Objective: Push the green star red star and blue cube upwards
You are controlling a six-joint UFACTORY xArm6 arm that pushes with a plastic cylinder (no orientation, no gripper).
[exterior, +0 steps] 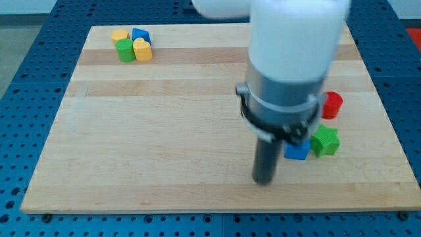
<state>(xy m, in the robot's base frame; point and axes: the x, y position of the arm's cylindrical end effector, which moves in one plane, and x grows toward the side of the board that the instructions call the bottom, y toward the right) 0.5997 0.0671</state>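
Note:
The green star (325, 141) lies at the view's right, near the bottom of the wooden board (164, 131). The blue cube (297, 151) sits just left of it, touching it, partly hidden by the arm. The red block (333, 105), its shape partly hidden, lies above the green star with a small gap. My tip (264, 180) rests on the board just left of and slightly below the blue cube.
At the view's top left a cluster sits close together: a yellow block (119, 35), a blue block (141, 35), a green block (125, 51) and a yellow heart (142, 49). The arm's white and grey body (289, 59) hides the board's upper right middle.

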